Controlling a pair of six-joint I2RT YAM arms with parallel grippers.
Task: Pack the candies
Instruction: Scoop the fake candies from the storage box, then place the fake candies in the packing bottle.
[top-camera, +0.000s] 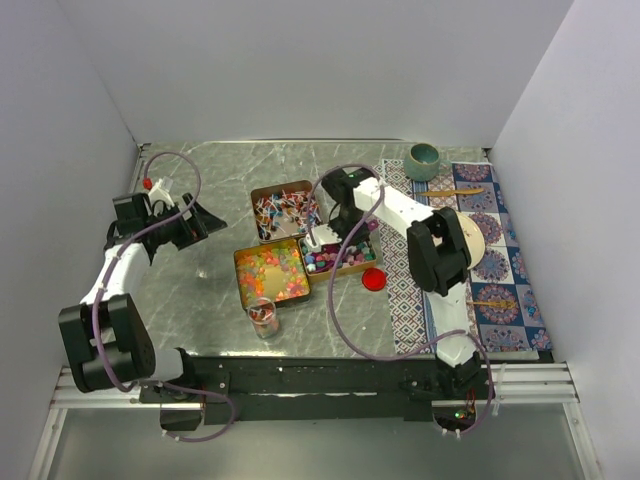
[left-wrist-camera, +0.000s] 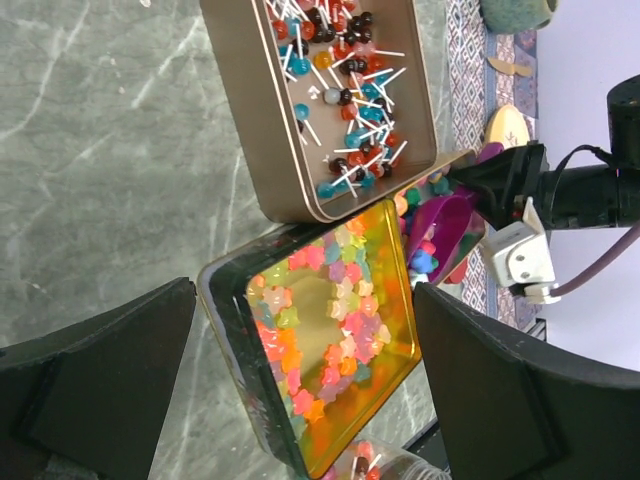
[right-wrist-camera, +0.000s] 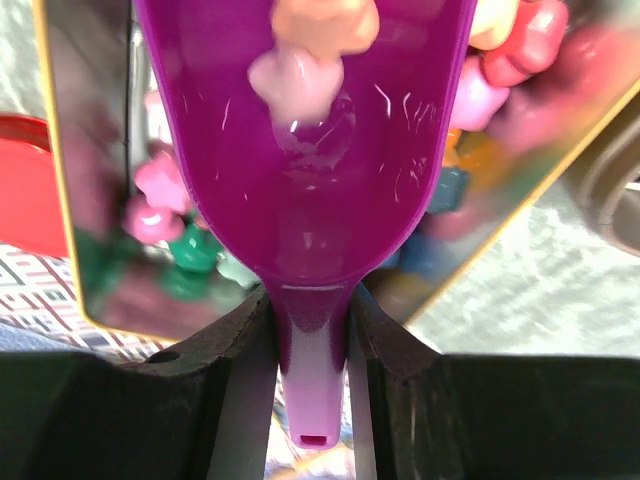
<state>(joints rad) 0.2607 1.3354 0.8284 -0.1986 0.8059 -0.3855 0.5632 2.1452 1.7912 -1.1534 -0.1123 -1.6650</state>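
Candies lie in three open tins: lollipops (top-camera: 283, 210), star-shaped jellies (top-camera: 270, 272) and mixed pieces (top-camera: 340, 257). My right gripper (right-wrist-camera: 312, 320) is shut on the handle of a purple scoop (right-wrist-camera: 310, 150). The scoop's bowl hangs over the mixed tin (right-wrist-camera: 520, 150) with two jelly pieces (right-wrist-camera: 300, 80) in it. In the left wrist view the scoop (left-wrist-camera: 445, 225) dips beside the jelly tin (left-wrist-camera: 330, 340). My left gripper (top-camera: 195, 222) stands wide open and holds nothing, left of the tins, its fingers (left-wrist-camera: 100, 370) raised well over the table. A clear cup (top-camera: 263, 318) holds a few candies.
A flat red lid (top-camera: 374, 279) lies right of the tins, at the edge of a patterned mat (top-camera: 500, 270). On the mat are a green mug (top-camera: 424, 160), a wooden plate (top-camera: 472, 240) and a wooden spoon (top-camera: 455, 191). White walls enclose the table.
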